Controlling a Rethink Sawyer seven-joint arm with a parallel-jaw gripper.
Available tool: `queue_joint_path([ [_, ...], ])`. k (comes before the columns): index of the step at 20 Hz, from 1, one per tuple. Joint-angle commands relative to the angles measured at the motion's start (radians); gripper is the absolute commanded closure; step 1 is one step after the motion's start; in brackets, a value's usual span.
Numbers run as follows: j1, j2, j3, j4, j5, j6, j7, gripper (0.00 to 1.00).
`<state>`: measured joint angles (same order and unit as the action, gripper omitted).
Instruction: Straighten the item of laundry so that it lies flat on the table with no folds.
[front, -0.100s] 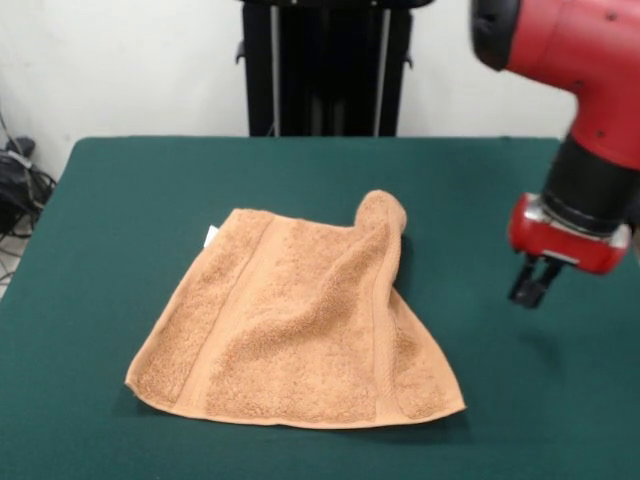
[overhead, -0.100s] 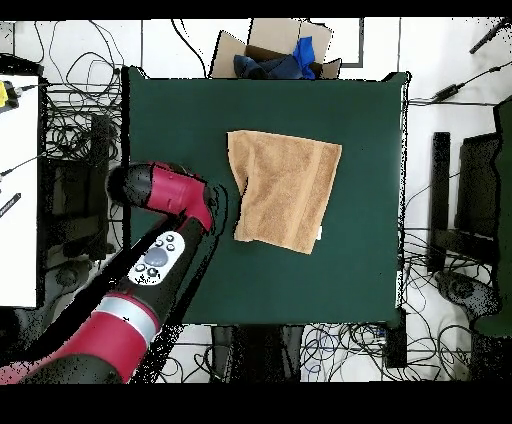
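Note:
The item of laundry (front, -0.100s: 300, 325) is a tan terry towel lying mostly spread on the green table (front, -0.100s: 120, 200). Its far right corner is folded over into a raised hump (front, -0.100s: 383, 212). A small white tag (front, -0.100s: 211, 236) shows at its far left edge. In the overhead view the towel (overhead, -0.100s: 285, 188) lies near the table's (overhead, -0.100s: 370, 270) middle, with the folded corner toward the arm. My gripper (front, -0.100s: 533, 283) hangs to the right of the towel, above the table and apart from the cloth, holding nothing. Its dark fingers look close together.
A cardboard box with blue cloth (overhead, -0.100s: 280, 55) sits just past the table's edge in the overhead view. Cables cover the floor around the table. The red arm (overhead, -0.100s: 165, 250) reaches over the table's left side in that view.

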<state>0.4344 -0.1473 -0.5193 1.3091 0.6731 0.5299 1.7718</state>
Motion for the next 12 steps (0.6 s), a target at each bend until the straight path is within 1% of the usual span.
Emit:
queue_joint_path([
  [1,0.002,0.048,0.012,-0.084,0.022,0.097,0.345,1.0],
  [2,-0.002,0.039,0.017,-0.067,0.01,0.08,0.334,1.0],
  [4,-0.016,0.016,0.042,-0.003,-0.023,0.013,0.29,1.0],
  [5,-0.029,-0.002,0.067,0.047,-0.039,-0.036,0.259,1.0],
  [7,-0.054,-0.024,0.099,0.101,-0.067,-0.095,0.218,1.0],
  [12,-0.094,-0.044,0.135,0.169,-0.116,-0.181,0.17,1.0],
])
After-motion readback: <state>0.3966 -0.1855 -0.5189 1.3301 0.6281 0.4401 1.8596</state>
